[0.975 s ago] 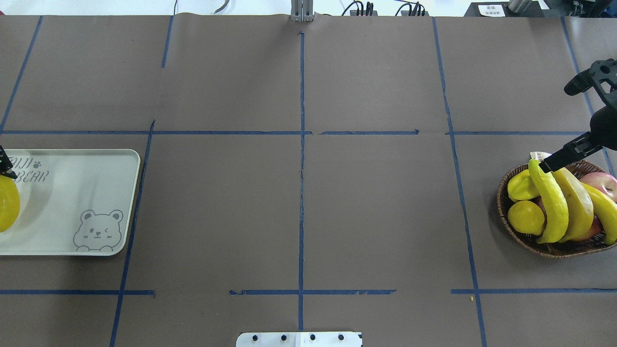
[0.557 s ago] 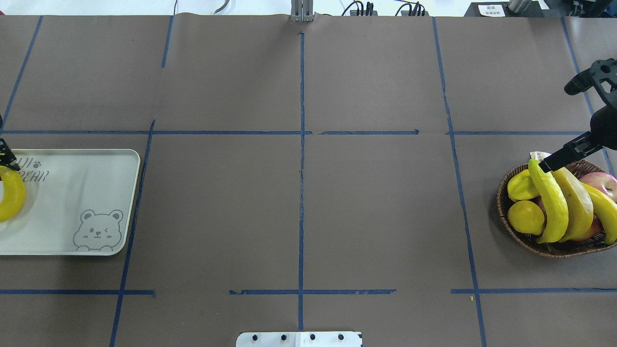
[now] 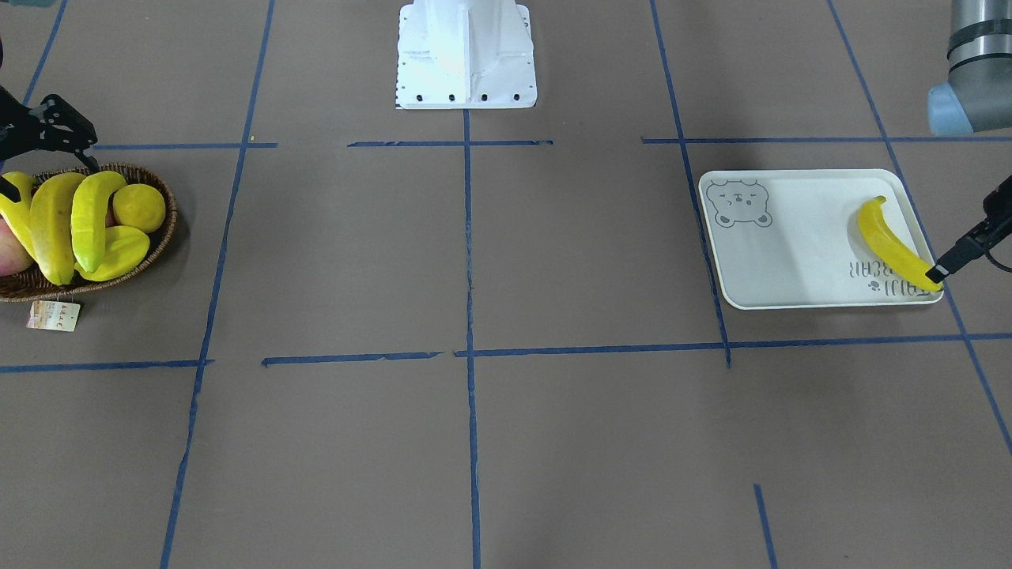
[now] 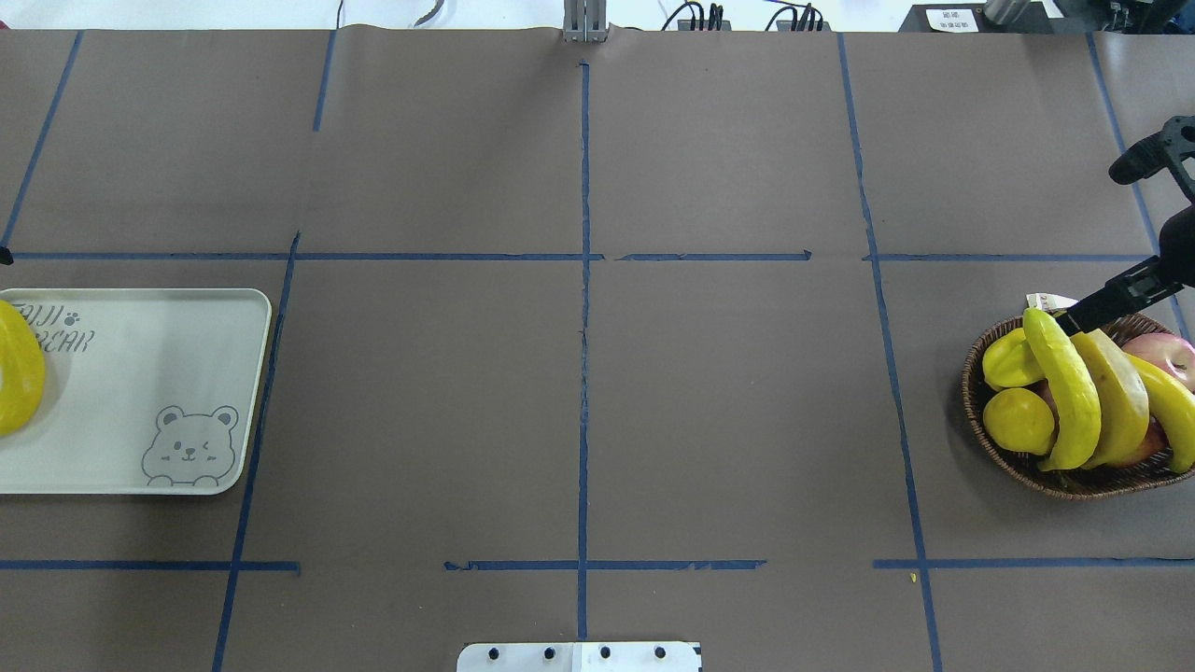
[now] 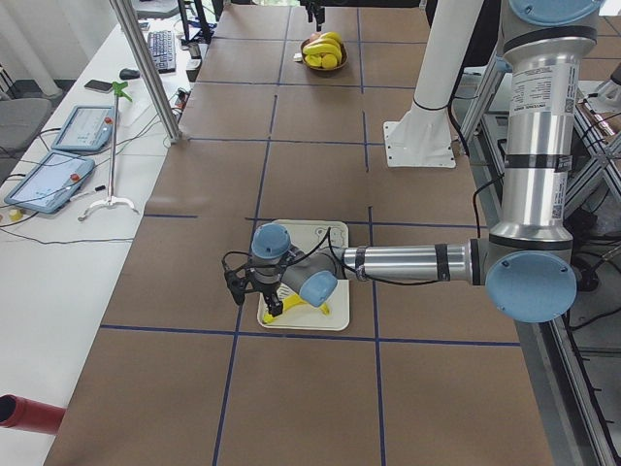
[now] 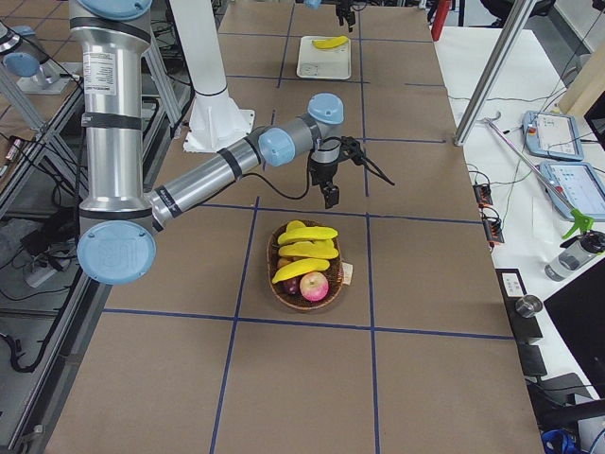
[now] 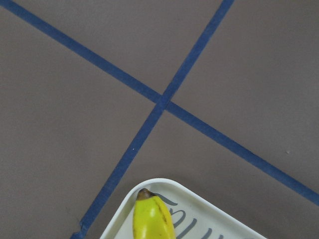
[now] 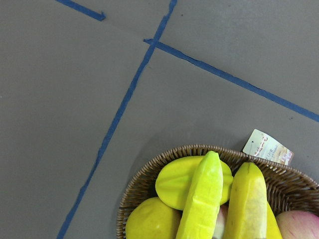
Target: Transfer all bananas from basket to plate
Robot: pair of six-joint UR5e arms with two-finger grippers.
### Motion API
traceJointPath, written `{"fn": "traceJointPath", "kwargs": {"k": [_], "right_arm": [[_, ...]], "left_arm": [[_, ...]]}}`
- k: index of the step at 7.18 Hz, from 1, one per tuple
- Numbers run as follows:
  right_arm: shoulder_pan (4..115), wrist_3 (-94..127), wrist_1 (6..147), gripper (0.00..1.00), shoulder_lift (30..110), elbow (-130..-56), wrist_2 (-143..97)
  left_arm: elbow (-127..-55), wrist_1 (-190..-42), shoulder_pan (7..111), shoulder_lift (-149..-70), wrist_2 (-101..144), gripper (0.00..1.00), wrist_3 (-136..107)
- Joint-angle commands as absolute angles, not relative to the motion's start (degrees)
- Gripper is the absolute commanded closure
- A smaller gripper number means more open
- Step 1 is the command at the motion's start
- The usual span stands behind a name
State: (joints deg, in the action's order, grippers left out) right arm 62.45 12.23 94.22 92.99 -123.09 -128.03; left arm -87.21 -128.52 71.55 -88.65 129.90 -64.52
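One banana point(image 3: 891, 245) is laid flat on the plate point(image 3: 798, 253), at its lettered end. The left claw point(image 5: 255, 303) is seen with jaws apart, one finger point(image 3: 961, 251) over the banana's end; contact cannot be told. Three bananas point(image 4: 1069, 392) are piled in the basket point(image 4: 1032, 469) at the tabletop's point(image 4: 728, 401) other side, beside a starfruit point(image 4: 1006, 362), a round yellow fruit point(image 4: 1018, 420) and an apple point(image 4: 1162, 353). The right claw point(image 4: 1092, 247) is spread wide above the basket's far rim.
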Motion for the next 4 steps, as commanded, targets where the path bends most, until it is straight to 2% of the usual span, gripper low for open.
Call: {"fn": "traceJointPath", "kwargs": {"k": [1, 3, 4], "right_arm": [[64.5, 12.3, 94.22, 0.01, 98.24, -124.71, -128.32], [64.6, 13.96, 92.3, 0.01, 103.96, -126.47, -127.88], [64.43, 21.81, 85.76, 0.01, 105.02, -125.6, -127.79]], "left_arm": [[-96.73, -128.58, 72.07, -87.9, 130.69, 0.0, -64.68], [-98.7, -128.67, 70.76, -87.98, 130.78, 0.0, -64.69], [-98.7, -128.76, 70.67, -87.98, 130.87, 0.0, -64.77]]}}
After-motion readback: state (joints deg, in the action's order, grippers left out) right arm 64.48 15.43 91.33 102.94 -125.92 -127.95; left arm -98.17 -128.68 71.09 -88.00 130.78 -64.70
